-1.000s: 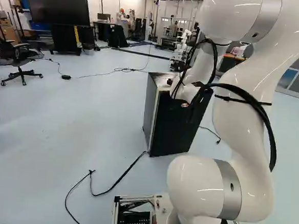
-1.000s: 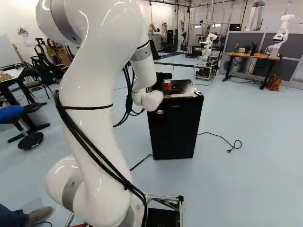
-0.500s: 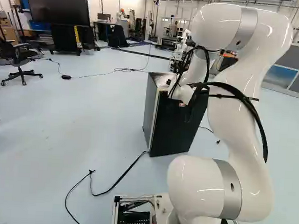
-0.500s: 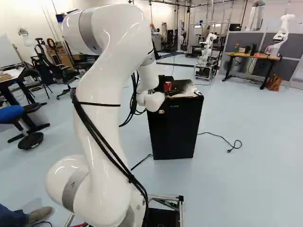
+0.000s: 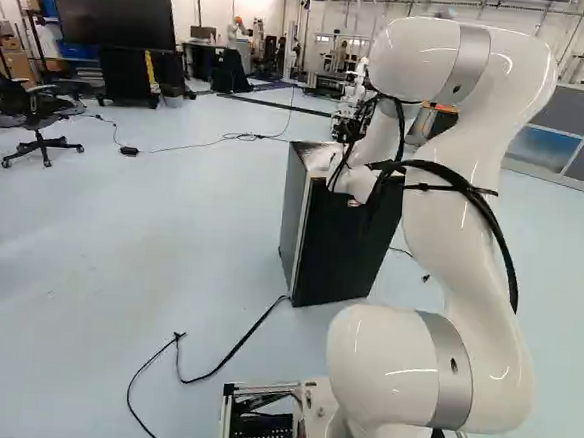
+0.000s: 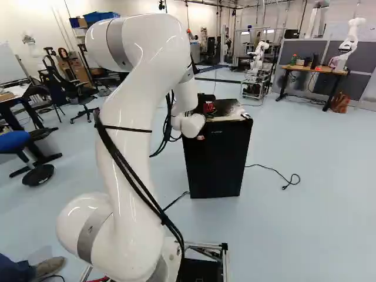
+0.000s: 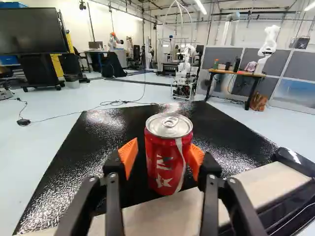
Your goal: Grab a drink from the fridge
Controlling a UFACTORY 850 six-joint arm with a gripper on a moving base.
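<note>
In the right base view my gripper is at the top of the small black fridge, beside the red can. The wrist view shows the can upright on the glossy black fridge top, near its pale front strip. It stands between the orange pads of my gripper, which is open around it. One pad looks close against the can; a narrow gap shows at the other. The fridge door appears closed in both base views.
A black cable lies on the floor short of the fridge, and another beside it. Farther back are another robot on a cart, a desk with another robot, a large screen and an office chair.
The arm's elbow has come lower and forward, shifting inward in both base views. My gripper has moved forward to the can. The base and fridge have stayed put.
</note>
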